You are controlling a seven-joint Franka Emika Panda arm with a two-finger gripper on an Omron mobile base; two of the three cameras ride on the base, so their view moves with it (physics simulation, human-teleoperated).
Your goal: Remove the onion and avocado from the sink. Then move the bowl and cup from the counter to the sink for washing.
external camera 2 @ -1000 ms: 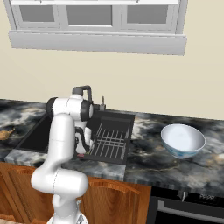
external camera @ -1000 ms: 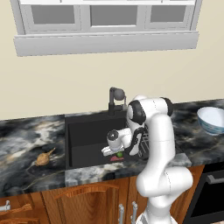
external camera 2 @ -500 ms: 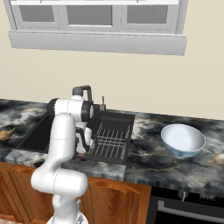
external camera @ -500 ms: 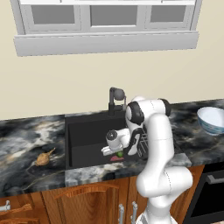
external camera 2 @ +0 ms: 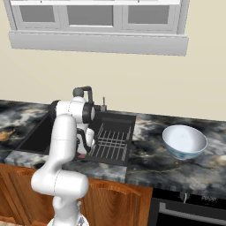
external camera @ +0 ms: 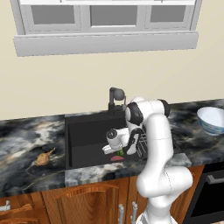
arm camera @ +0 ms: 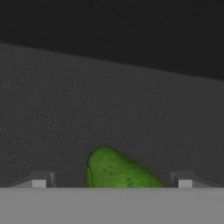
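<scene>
Down inside the sink, at the basin's 5 o'clock corner, the arm hung its end effector spread wide over the avocado, fingertips either side, not touching. It looked best to sink lower, centre the fruit, then close. Walls crowded near; the table lay free at 9 o'clock, beside the onion. The bowl waited at 3 o'clock.
</scene>
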